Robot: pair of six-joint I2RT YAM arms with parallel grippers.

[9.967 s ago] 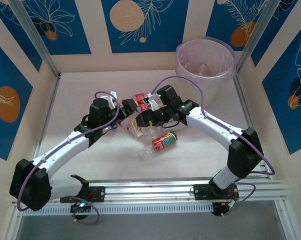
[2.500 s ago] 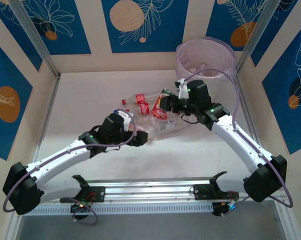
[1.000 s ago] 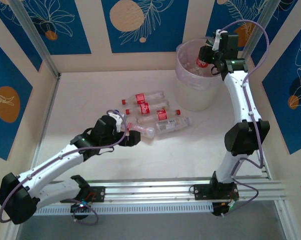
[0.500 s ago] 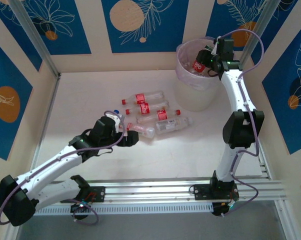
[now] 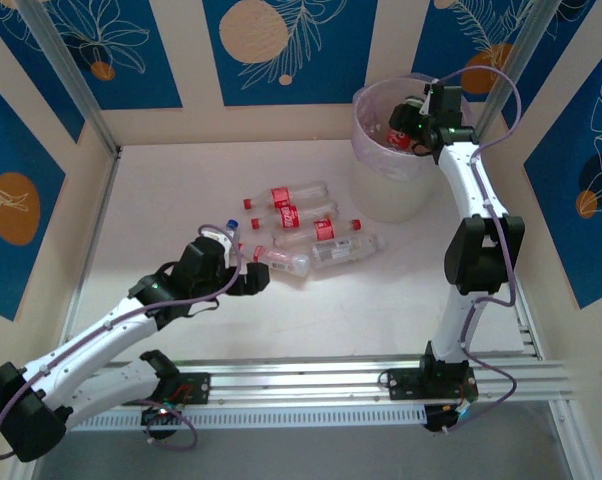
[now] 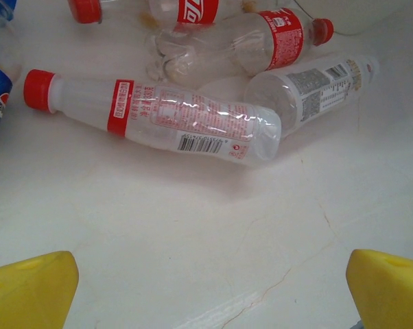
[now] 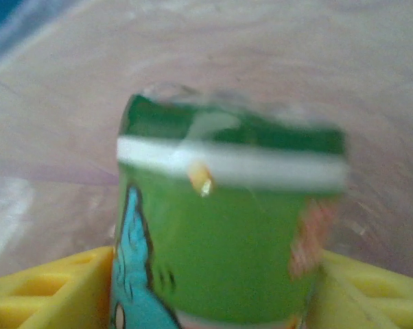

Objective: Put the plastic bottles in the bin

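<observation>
The pale table [image 5: 161,200] carried the bin [image 5: 381,195] at its 1 o'clock corner, and the drop into it was the step in hand. The right gripper [image 5: 421,125] hung over the bin's mouth with the green can [image 7: 227,240] between its yellow fingers [image 7: 49,288]. Both fingers seemed to lie against the can's sides, but the wrist view was too blurred to tell a firm hold from a loosening one. That arm's next move, as I judged it, was to let the can fall clear and lift away without catching the pink bag. The left gripper [image 5: 253,280] stood wide and held nothing, at 7 o'clock of the bottles [image 5: 306,215] lying near the table's middle. The nearest clear bottle [image 6: 165,116] lay on its side at 3 o'clock of that gripper, red cap toward 9 o'clock. Reaching it called for moving forward and down, fingers astride its body, without nudging the bottle touching its base.
</observation>
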